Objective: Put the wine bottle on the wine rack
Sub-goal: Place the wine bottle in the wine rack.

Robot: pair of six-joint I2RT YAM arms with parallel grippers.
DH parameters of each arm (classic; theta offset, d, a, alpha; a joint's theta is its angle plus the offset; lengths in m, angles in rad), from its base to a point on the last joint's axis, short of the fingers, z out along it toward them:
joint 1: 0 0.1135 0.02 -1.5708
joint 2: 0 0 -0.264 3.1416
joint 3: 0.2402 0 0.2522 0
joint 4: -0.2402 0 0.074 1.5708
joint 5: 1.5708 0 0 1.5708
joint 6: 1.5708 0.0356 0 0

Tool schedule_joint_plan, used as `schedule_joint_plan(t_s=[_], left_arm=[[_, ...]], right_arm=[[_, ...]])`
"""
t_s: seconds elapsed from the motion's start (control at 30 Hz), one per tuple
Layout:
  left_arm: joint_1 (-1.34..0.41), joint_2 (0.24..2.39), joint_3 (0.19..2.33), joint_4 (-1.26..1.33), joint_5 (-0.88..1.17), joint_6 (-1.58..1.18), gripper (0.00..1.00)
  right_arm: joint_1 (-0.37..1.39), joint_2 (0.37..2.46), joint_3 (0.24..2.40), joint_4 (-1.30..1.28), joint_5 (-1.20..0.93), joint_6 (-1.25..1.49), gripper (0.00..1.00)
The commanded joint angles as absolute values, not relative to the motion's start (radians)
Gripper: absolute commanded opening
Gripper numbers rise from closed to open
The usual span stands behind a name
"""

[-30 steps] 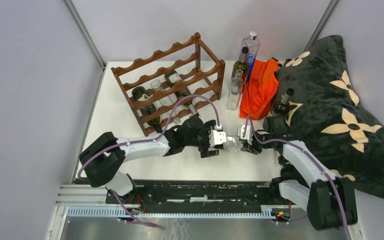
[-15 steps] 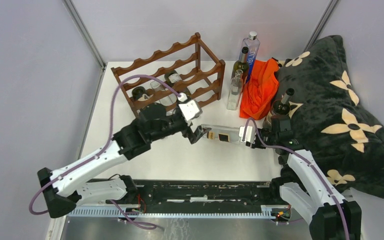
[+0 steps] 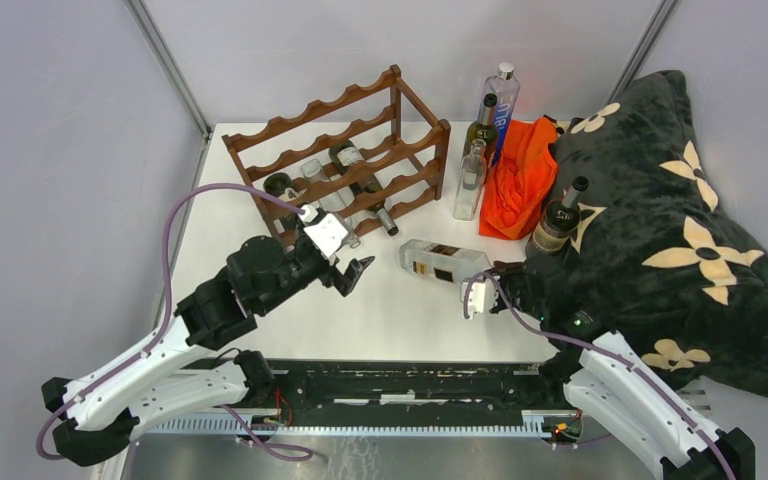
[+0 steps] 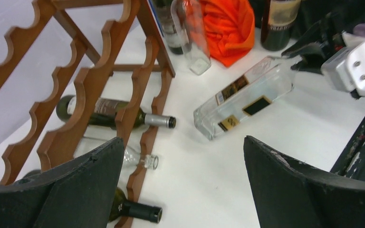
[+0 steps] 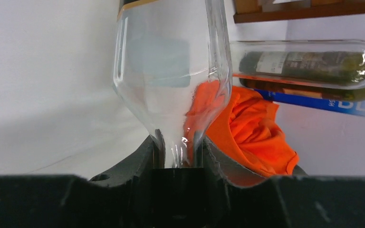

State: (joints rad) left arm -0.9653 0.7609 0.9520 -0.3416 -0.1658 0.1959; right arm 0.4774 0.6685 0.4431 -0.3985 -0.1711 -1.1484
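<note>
The left arm [image 3: 150, 352] and right arm [image 3: 622, 368] are formed of white links and black joints. A purple cable [image 3: 166, 260] is routed along each. The left end effector [image 3: 355, 277] is fitted with black fingers [image 4: 76, 190].

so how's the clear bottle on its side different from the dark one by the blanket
The clear bottle lies on its side; the dark bottle stands upright. The clear bottle is see-through and flat-sided, the dark bottle opaque and round. The right gripper grips the clear bottle's neck; nothing holds the dark bottle. Both carry labels.
</note>
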Motion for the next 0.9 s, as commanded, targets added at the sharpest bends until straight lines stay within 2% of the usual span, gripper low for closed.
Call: schedule_joint_plan(t_s=[0.0, 0.17, 0.37, 0.87], left_arm=[[-0.963, 0.698, 0.875, -0.301, -0.231, 0.198, 1.00], [-0.963, 0.643, 0.807, -0.270, -0.264, 0.207, 1.00], [-0.959, 0.648, 0.787, -0.263, -0.256, 0.198, 1.00], [-0.913, 0.642, 0.772, -0.252, -0.233, 0.201, 1.00]], right_arm=[[0.552, 0.546, 0.393, -0.013, 0.054, -1.097, 0.00], [0.599, 0.401, 0.323, 0.020, 0.110, -1.160, 0.00], [0.615, 0.335, 0.261, 0.137, 0.133, -1.201, 0.00], [0.680, 0.574, 0.196, 0.466, 0.235, -1.164, 0.00]])
